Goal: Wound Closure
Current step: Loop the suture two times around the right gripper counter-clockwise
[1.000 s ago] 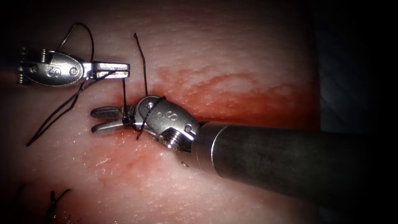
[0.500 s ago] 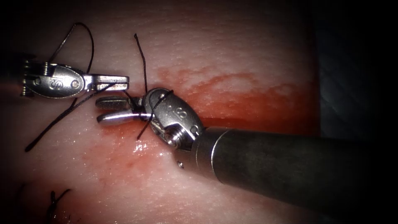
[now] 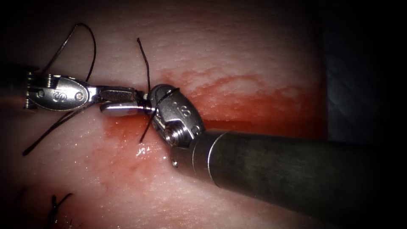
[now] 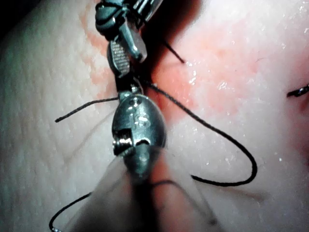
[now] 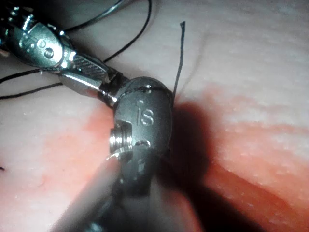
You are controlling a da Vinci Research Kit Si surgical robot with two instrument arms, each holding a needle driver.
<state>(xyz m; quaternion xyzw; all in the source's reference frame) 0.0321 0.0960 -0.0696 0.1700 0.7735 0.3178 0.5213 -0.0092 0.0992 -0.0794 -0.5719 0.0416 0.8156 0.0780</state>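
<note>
Left pincer [image 3: 121, 91] clamped on the thread [image 3: 146, 59], jaws flat and together. Right pincer [image 3: 123, 108] right up against it, thread looped round its wrist; can't tell if those jaws are apart or closed. Red fluid [image 3: 237, 97] smeared across the tissue [image 3: 237, 38] to the right. Needle spotted at upper left.

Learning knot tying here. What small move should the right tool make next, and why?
Probably close the right tool on the thread at the tip of the left tool. Its fingers stand open right there, the left tool holds the thread, and a loop lies around the right tool's wrist.
</note>
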